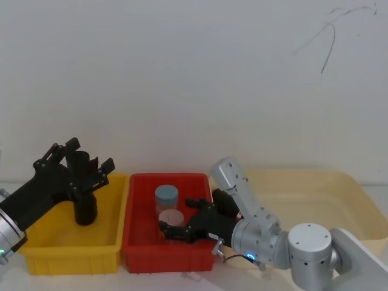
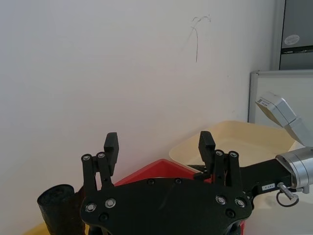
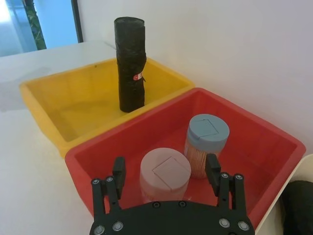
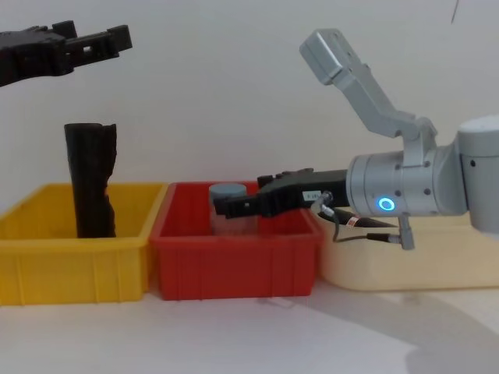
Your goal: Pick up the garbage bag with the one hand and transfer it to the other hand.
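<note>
The garbage bag (image 1: pixel 85 209) (image 3: pixel 131 63) (image 4: pixel 92 179) is a black roll with a small red-and-white label. It stands upright in the yellow bin (image 1: pixel 70 257) (image 4: pixel 70 265). My left gripper (image 1: pixel 91 156) (image 4: pixel 117 37) (image 2: pixel 159 144), the one hand, hovers open just above the roll's top, apart from it. The roll's top (image 2: pixel 58 198) pokes out beside its palm. My right gripper (image 1: pixel 177 215) (image 3: pixel 165 166) (image 4: pixel 222 206), the other hand, carries a white sticker. It is held open and empty over the red bin (image 1: pixel 167 254) (image 4: pixel 234 265).
Two jars stand in the red bin, one with a blue lid (image 1: pixel 167 194) (image 3: pixel 209 131) and one with a pink lid (image 1: pixel 171 216) (image 3: pixel 165 171), directly under my right gripper. A cream tray (image 1: pixel 315 182) (image 4: pixel 390 265) lies to the right. A white wall rises close behind the bins.
</note>
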